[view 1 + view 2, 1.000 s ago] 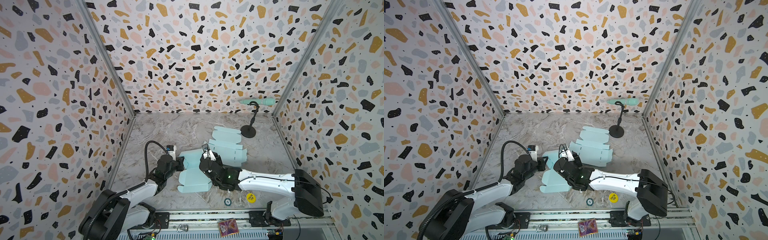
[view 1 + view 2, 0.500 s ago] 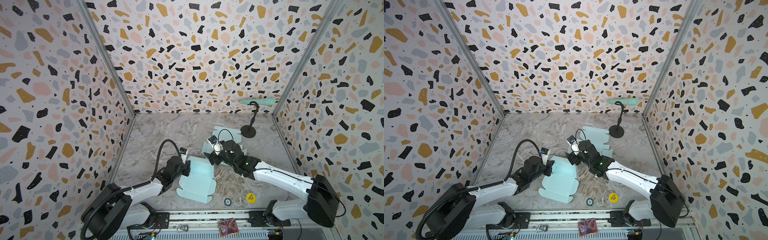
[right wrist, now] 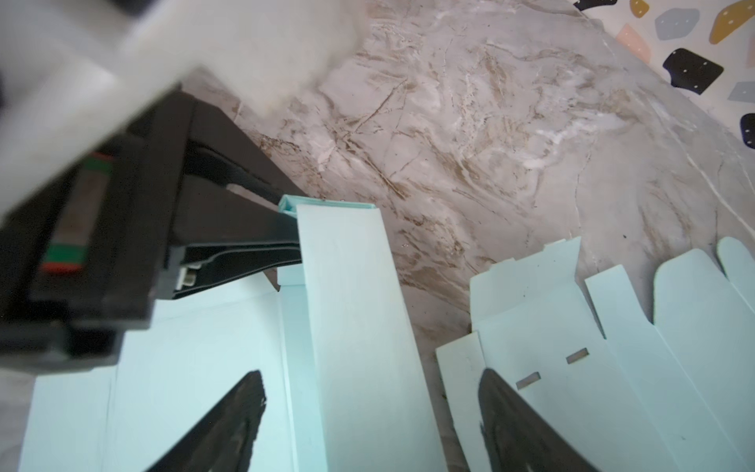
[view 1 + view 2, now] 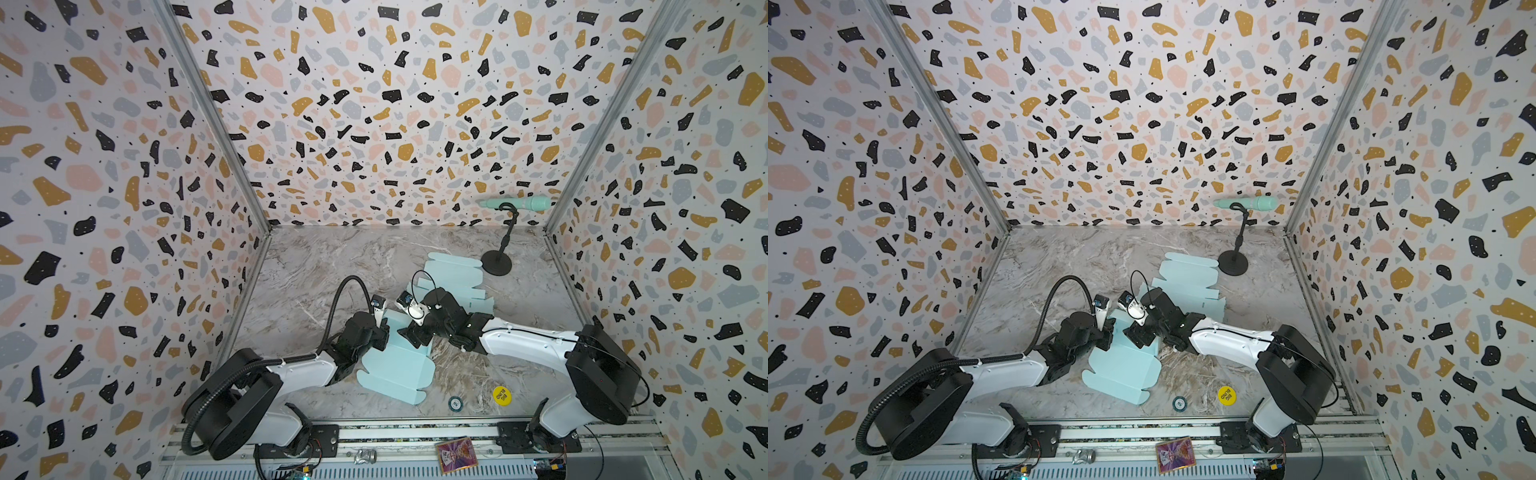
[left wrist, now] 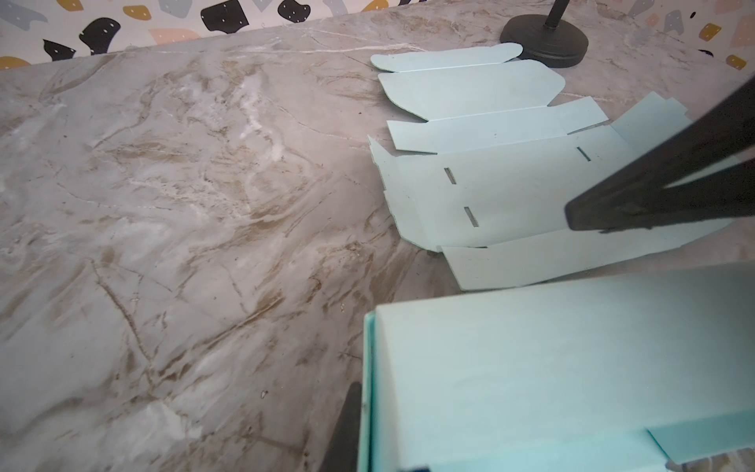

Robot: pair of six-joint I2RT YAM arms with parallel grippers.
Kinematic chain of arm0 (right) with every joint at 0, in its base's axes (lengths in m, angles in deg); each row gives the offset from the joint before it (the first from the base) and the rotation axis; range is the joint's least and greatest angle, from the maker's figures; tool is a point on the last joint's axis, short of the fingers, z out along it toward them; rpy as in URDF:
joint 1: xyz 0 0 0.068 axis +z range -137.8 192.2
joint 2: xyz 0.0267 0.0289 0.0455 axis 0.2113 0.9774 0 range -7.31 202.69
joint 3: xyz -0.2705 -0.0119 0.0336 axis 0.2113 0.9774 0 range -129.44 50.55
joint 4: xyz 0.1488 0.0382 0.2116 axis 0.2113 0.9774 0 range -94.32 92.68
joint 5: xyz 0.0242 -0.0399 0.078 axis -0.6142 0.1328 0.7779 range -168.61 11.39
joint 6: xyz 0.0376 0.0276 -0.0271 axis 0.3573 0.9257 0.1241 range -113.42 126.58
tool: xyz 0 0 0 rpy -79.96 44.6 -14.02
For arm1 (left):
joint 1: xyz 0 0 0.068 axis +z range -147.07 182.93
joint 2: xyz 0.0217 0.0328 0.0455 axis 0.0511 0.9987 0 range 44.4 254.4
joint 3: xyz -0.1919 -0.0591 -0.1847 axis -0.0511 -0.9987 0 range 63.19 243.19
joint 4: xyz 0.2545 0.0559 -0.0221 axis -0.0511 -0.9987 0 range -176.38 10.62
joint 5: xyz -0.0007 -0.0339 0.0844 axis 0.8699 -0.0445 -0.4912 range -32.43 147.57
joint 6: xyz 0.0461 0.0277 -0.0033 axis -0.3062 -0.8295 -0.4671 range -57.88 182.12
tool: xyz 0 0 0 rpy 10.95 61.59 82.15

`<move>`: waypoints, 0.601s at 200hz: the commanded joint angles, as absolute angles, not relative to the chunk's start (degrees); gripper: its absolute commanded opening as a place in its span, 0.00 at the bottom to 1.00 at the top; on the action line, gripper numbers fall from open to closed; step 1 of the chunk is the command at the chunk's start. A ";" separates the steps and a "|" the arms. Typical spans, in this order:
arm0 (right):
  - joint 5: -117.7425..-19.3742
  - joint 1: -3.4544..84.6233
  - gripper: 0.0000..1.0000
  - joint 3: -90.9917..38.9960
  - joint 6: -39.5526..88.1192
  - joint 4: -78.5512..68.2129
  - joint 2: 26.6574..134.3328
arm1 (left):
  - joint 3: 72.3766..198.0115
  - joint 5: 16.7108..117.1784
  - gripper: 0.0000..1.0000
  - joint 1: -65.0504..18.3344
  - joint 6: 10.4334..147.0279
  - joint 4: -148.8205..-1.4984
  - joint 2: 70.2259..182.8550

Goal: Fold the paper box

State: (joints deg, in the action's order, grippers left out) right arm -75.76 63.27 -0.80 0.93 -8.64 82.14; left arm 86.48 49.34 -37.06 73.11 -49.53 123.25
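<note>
Paper box [image 4: 395, 370] front-centre on table [image 4: 324, 266], one side wall raised, rest flat. Left gripper [image 3: 292, 241] pinching wall end; right gripper [image 3: 376, 417] released, straddling wall. Judged early: most folds outstanding.

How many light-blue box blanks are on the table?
2. The partly folded blank lies front centre; the flat blank lies farther back beside the black stand. Others could hide beneath it.

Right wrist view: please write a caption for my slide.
Left hand pinches the paper box; open right hand straddles its raised flap.
</note>
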 commanded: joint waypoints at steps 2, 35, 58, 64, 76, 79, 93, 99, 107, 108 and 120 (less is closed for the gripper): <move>-82.80 64.14 0.80 -3.01 0.72 -6.94 81.82 | 86.10 48.44 0.14 -37.50 72.49 -51.69 123.45; -87.14 64.12 0.71 -2.99 1.15 -6.30 81.46 | 84.84 48.52 0.27 -37.50 73.73 -51.82 120.40; -88.23 64.12 0.68 -2.88 1.74 -6.41 81.22 | 84.21 48.66 0.36 -37.50 74.23 -52.71 118.38; -88.45 64.03 0.67 -2.93 1.96 -6.23 81.29 | 84.07 48.45 0.37 -37.50 74.46 -53.19 117.77; -89.03 63.97 0.66 -3.21 2.39 -5.93 81.54 | 83.47 48.01 0.40 -37.49 75.00 -54.04 116.14; -89.14 63.89 0.66 -3.24 2.50 -5.84 81.53 | 83.31 48.00 0.41 -37.49 75.16 -54.25 115.67; -89.42 63.49 0.64 -3.25 3.24 -5.68 81.64 | 82.49 47.57 0.43 -37.50 76.37 -55.48 113.06; -89.10 63.01 0.63 -3.15 3.79 -5.67 81.68 | 82.31 47.16 0.43 -37.50 77.04 -56.24 111.82; -88.67 62.54 0.61 -3.01 4.49 -5.70 81.60 | 82.03 46.47 0.44 -37.49 78.08 -57.57 109.87; -88.61 62.51 0.61 -2.95 4.57 -5.71 81.53 | 82.02 46.40 0.44 -37.49 78.19 -57.71 109.65; -87.63 61.91 0.59 -2.60 5.66 -6.04 81.25 | 81.53 45.40 0.46 -37.49 80.11 -59.23 106.65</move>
